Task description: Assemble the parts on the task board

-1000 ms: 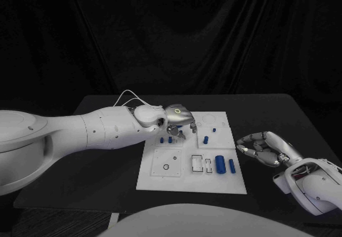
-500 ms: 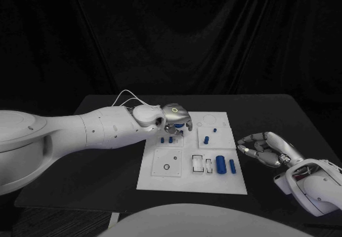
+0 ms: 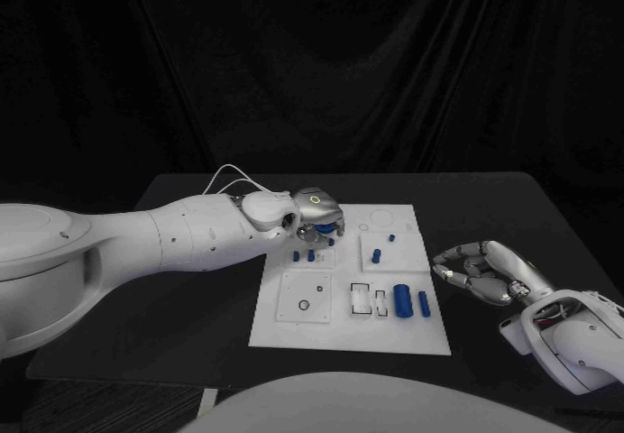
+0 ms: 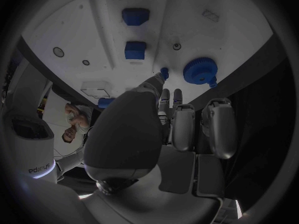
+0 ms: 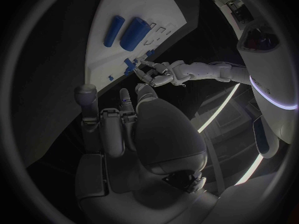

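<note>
Task board (image 3: 341, 311) lies mid-table, blue parts on it. Left hand (image 3: 317, 214) pinches a blue gear (image 4: 199, 70) over its far end; right hand (image 3: 479, 271) hovers beside it, fingers curled, holding nothing.

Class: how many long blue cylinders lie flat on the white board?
2: a thick cylinder and a thin cylinder beside it, near the board's front right corner. The left hand may hide more.

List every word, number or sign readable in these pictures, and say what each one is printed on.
Dark lettering on the white robot arm segment, left wrist view: too blurred to read for certain.
White task board: only outlines and holes, no readable text.
Small blue parts: no markings visible.
</note>
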